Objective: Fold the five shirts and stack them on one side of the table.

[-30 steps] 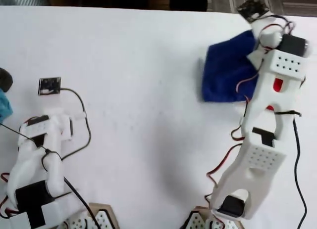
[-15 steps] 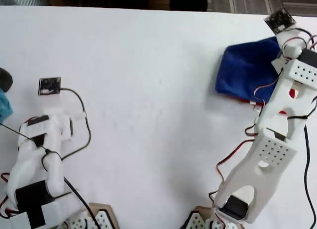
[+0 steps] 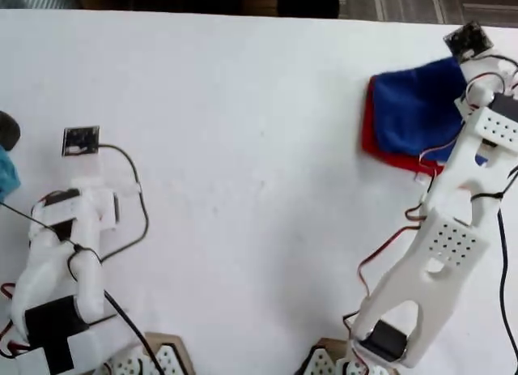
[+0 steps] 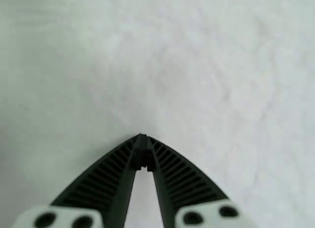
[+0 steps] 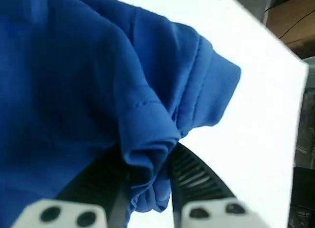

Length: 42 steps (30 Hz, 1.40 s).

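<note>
A folded blue shirt (image 3: pixel 419 104) lies on top of a red shirt (image 3: pixel 387 151) at the table's far right, with a red edge showing on its left and near sides. My right gripper (image 5: pixel 147 164) is shut on a bunched fold of the blue shirt (image 5: pixel 83 80), and the right arm (image 3: pixel 441 229) stretches from the near edge up to that pile. My left gripper (image 4: pixel 142 142) is shut with nothing in it, just above the bare white table (image 4: pixel 197 65). The left arm (image 3: pixel 57 253) sits folded at the near left.
A teal cloth (image 3: pixel 6 172) and a dark round object (image 3: pixel 7 129) show at the left edge. The white table (image 3: pixel 243 148) spreads wide between the two arms. Its far edge (image 3: pixel 243 12) runs along the back.
My right arm has dragged the blue shirt to the right, and it now rests over the red shirt. The left arm has not moved.
</note>
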Each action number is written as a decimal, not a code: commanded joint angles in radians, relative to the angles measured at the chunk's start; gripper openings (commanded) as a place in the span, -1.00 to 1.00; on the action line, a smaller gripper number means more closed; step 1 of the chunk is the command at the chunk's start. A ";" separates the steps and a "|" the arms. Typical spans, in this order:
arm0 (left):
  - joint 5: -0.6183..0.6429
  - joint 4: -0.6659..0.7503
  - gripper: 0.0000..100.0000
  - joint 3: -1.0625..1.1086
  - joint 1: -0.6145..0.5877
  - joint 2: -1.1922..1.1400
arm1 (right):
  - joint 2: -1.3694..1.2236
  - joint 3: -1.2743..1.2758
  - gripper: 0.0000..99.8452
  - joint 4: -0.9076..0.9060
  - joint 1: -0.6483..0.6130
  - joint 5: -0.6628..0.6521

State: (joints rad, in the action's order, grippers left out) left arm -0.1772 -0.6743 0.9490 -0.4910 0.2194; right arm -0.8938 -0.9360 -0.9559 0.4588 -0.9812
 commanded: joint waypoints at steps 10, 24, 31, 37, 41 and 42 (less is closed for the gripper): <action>-0.003 0.015 -0.95 -0.004 -0.008 0.006 | 0.002 -0.077 -0.49 0.019 0.002 0.190; -0.003 0.015 -0.95 -0.004 -0.006 0.006 | 0.143 -0.238 -0.98 -0.492 -0.154 0.370; -0.003 0.015 -0.95 -0.004 -0.006 0.006 | 0.140 -0.233 -0.96 -0.799 -0.232 0.370; -0.003 0.015 -0.95 -0.004 -0.006 0.006 | 0.074 -0.106 -0.96 -0.805 -0.246 0.376; -0.003 0.015 -0.95 -0.004 -0.006 0.006 | 0.036 -0.132 -0.96 -0.754 -0.245 0.376; -0.003 0.015 -0.95 -0.004 -0.006 0.006 | 0.036 -0.157 -0.96 -0.754 -0.246 0.376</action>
State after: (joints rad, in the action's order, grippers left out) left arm -0.1772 -0.6743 0.9490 -0.4910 0.2194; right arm -0.8707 -1.0403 -1.7261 0.2225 -0.6130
